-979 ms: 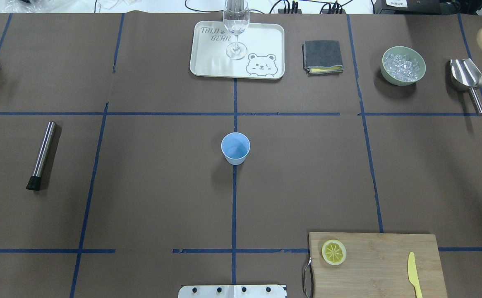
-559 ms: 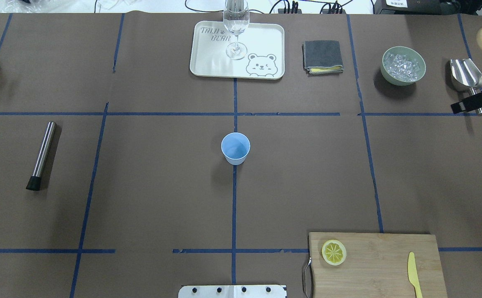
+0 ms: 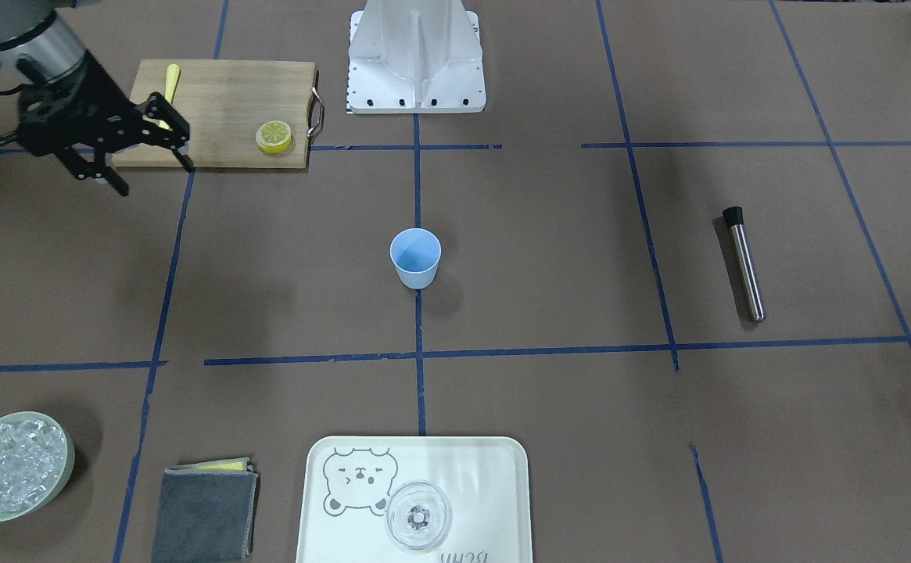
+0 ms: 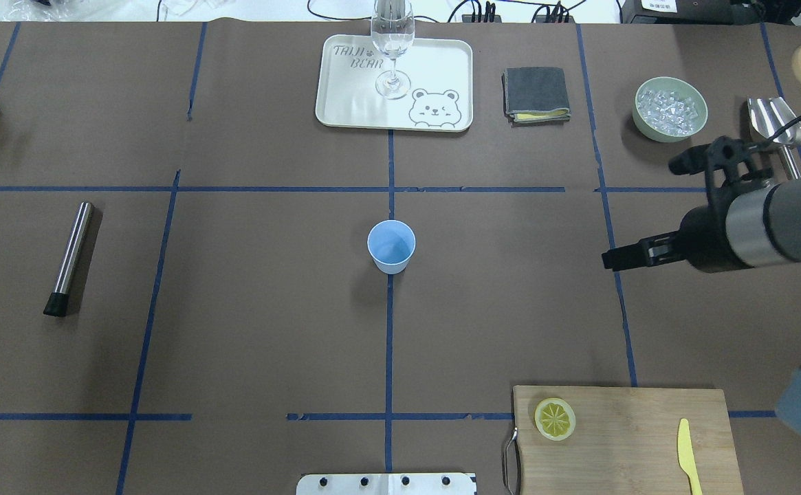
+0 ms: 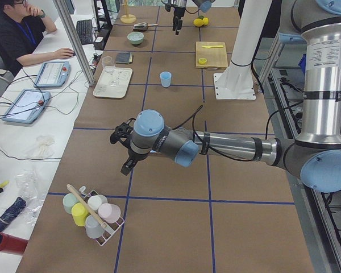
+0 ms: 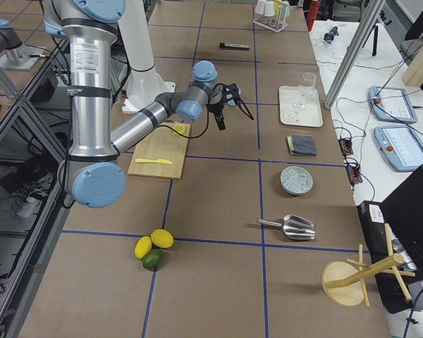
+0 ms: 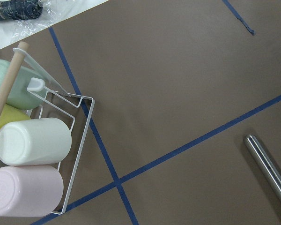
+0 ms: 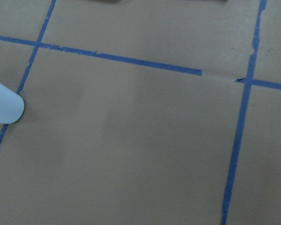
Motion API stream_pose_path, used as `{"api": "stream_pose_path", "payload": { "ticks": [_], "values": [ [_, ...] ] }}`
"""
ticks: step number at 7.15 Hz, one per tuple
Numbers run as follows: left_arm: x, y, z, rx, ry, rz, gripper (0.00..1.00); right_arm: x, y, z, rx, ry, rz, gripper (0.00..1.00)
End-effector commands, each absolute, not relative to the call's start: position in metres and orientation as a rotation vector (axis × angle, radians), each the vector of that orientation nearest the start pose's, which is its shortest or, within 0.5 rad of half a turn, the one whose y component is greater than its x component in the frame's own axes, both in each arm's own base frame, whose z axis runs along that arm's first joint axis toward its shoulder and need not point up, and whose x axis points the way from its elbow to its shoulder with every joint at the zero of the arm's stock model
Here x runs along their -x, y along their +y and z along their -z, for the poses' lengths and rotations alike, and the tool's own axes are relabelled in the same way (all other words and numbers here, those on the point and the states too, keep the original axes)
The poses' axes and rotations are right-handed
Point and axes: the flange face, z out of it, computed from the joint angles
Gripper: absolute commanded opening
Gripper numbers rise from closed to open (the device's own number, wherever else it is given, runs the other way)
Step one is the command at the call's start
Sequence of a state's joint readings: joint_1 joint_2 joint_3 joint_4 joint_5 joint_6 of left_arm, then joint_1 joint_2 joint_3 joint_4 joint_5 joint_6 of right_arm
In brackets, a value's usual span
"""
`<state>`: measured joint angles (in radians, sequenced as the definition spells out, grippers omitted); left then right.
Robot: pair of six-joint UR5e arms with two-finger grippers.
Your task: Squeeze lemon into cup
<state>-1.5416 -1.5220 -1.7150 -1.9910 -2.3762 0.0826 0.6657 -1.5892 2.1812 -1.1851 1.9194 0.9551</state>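
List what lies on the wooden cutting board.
The board holds the lemon slice near its handle and a yellow knife at the far end. From the front, the right gripper hides part of the knife.

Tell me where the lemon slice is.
In the overhead view the lemon slice lies at lower right, on the wooden cutting board, at its left end beside the metal handle; the yellow knife lies at the other end.

One blue cup (image 4: 391, 246), one lemon slice (image 4: 555, 419), one knife (image 4: 687, 455), one glass (image 4: 392, 51).
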Motion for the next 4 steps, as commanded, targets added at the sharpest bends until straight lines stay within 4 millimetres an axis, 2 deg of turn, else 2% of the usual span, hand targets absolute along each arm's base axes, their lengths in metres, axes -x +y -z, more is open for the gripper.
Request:
{"api": "stream_pose_path", "payload": {
  "ticks": [1,2,3,4],
  "values": [
    [0.047,-0.491,-0.561,-0.508,0.776,-0.311,1.0,0.373,-0.286,-0.313,-0.294,-0.881,0.113,1.0],
    [0.047,-0.491,-0.562,-0.506,0.776,-0.31,1.0,0.416,-0.263,-0.273,-0.273,-0.787,0.107,1.0],
    [0.047,-0.491,-0.562,-0.506,0.776,-0.309,1.0,0.44,-0.238,-0.267,-0.266,-0.74,0.099,1.0],
    [0.047,-0.491,-0.562,-0.506,0.776,-0.309,1.0,0.447,-0.22,-0.275,-0.258,-0.727,0.088,1.0]
  ]
}}
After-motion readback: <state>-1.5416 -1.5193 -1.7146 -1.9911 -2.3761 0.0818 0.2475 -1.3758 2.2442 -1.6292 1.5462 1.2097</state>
